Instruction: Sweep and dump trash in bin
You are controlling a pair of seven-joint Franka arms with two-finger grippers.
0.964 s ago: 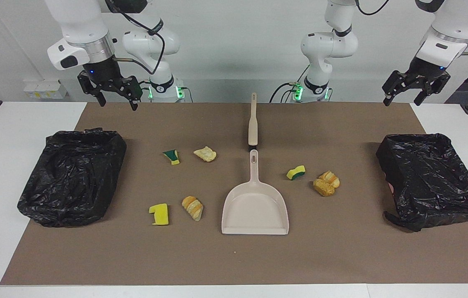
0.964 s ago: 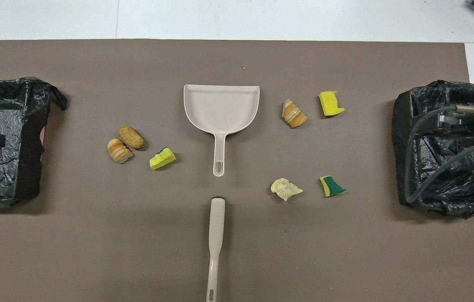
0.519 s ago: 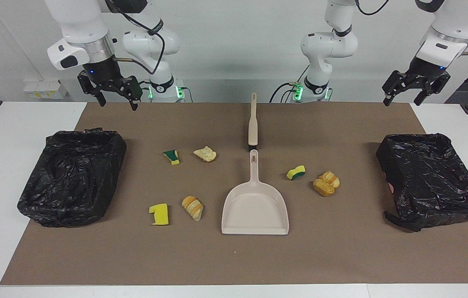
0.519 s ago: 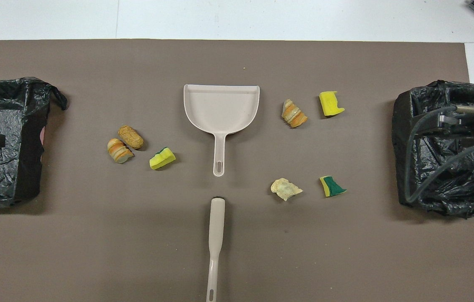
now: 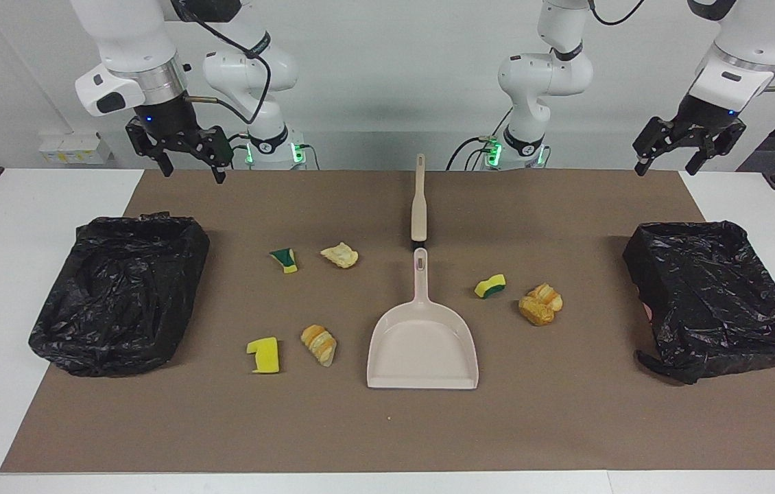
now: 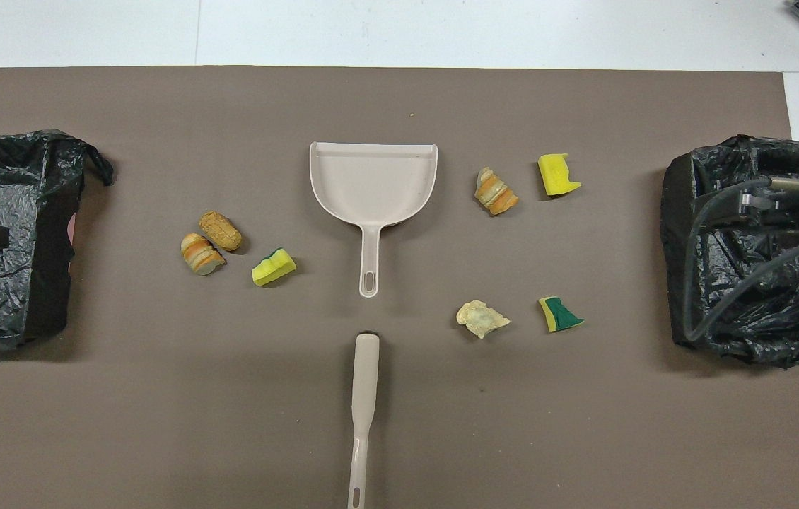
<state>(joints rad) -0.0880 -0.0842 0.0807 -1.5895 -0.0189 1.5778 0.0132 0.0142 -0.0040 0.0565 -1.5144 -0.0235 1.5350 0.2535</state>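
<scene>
1. Two grippers hang high over the two ends of the bench, both empty with fingers spread wide: the right gripper (image 5: 192,154) above one bin, the left gripper (image 5: 686,147) above the other. Neither touches anything.
2. Nearest the robots on the brown mat (image 5: 566,425) lies the brush (image 5: 418,206), its slim beige handle pointing at them. It looks light and stiff, and I would take it mid-handle.
3. Next out, toward the right arm's end, sit a green-and-yellow sponge scrap (image 5: 284,259) and a pale bread chunk (image 5: 340,254).
4. The dustpan (image 5: 422,343) lies in the middle, handle toward the brush and just apart from it. It is rigid plastic that may slide, so I would grip its handle.
5. Beside the dustpan's handle, toward the left arm's end, are another sponge scrap (image 5: 490,286) and two golden bread pieces (image 5: 540,304) touching each other.
6. Farthest out, toward the right arm's end, lie a yellow sponge piece (image 5: 264,355) and a striped bread chunk (image 5: 319,344).
7. All seven bits look light and soft, likely to roll or skid under the brush, so short strokes would suit.
8. One black-lined bin (image 5: 120,291) sits at the right arm's end and another bin (image 5: 713,295) at the left arm's end.
</scene>
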